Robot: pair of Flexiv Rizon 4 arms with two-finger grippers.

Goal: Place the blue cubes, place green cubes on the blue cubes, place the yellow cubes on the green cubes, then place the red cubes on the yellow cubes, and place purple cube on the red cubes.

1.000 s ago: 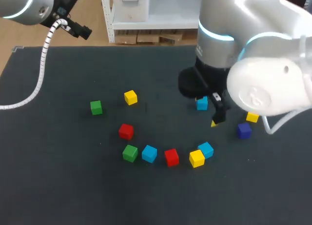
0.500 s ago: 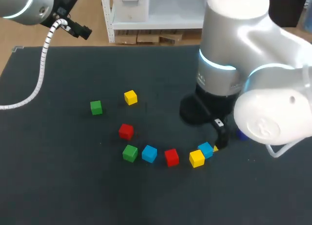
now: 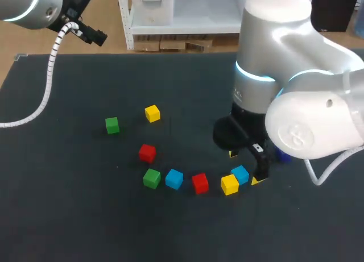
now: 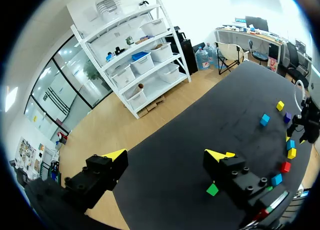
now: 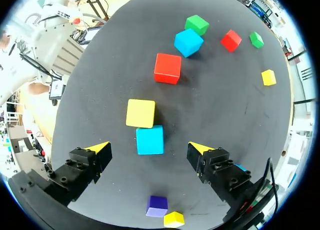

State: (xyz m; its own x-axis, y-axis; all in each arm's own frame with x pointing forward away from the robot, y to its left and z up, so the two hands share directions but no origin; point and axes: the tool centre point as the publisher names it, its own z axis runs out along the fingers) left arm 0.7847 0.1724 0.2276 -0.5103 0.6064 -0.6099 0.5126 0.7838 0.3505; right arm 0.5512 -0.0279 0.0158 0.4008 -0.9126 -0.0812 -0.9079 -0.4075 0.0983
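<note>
My right gripper (image 3: 245,167) hangs open low over a light blue cube (image 3: 240,174), which lies between the fingers in the right wrist view, gripper (image 5: 150,149) and cube (image 5: 150,139) apart from both tips. A yellow cube (image 5: 140,113) touches that blue cube just ahead. Further on lie a red cube (image 3: 200,183), a second blue cube (image 3: 174,179) and a green cube (image 3: 151,178). A purple cube (image 5: 157,205) and a yellow cube (image 5: 173,219) sit behind the gripper. My left gripper (image 4: 167,155) is open and empty, high over the table's far left.
Another red cube (image 3: 147,153), a yellow cube (image 3: 152,113) and a green cube (image 3: 112,125) are scattered left of the middle. My right arm (image 3: 284,74) covers the table's right middle. The left arm's white cable (image 3: 48,80) hangs over the left side.
My right gripper moved toward the near edge, from beside the farther blue cube down to the blue cube next to the yellow one. The arm now hides the farther blue and yellow cubes.
</note>
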